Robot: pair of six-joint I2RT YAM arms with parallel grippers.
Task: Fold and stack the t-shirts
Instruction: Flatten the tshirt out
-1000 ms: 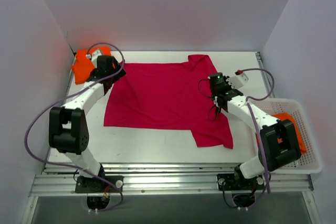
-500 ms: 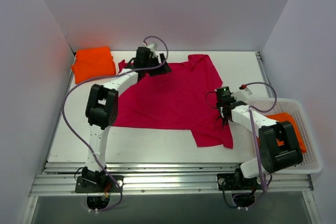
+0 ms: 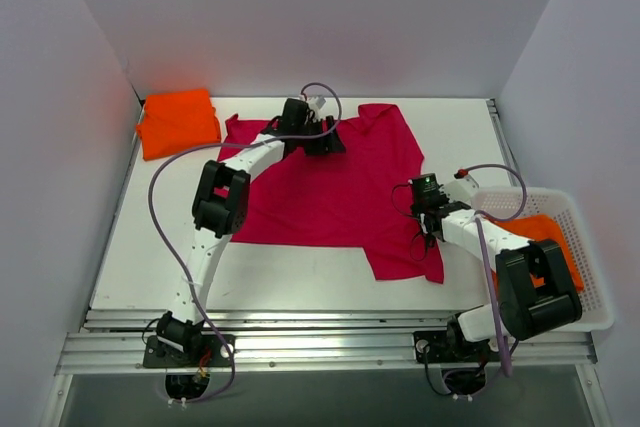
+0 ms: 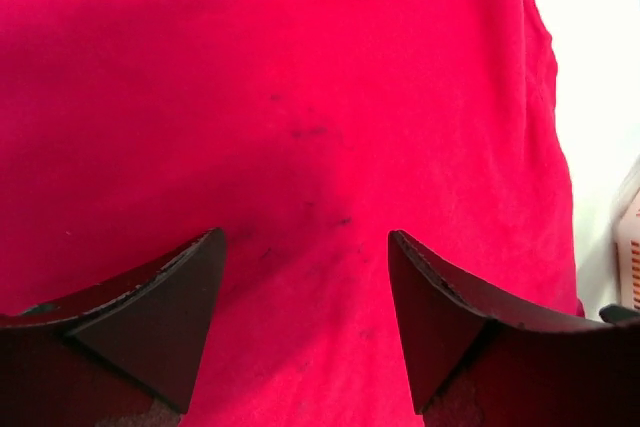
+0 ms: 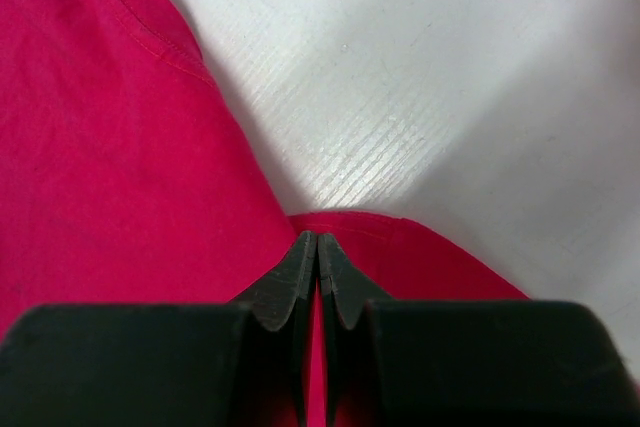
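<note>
- The crimson t-shirt (image 3: 320, 197) lies spread on the surface (image 3: 300, 277) beside the basket (image 3: 590, 319): soft, light, limp.
- The right pincer (image 5: 318, 239) is clenched on its basket-side hem.
- The left pincer (image 4: 305, 237), farther from the basket, hangs released above the cloth.
- I'd pinch edges or corners.

Bare table (image 3: 125, 247) lies left of the crimson shirt (image 3: 320, 197). The mesh basket (image 3: 590, 322) blocks the right edge, and a folded orange shirt (image 3: 178, 122) the far-left corner.

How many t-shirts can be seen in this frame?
3: a crimson-pink t-shirt spread mid-table; a folded orange t-shirt at the far left corner; a second orange t-shirt in the white basket, where more may hide.
</note>
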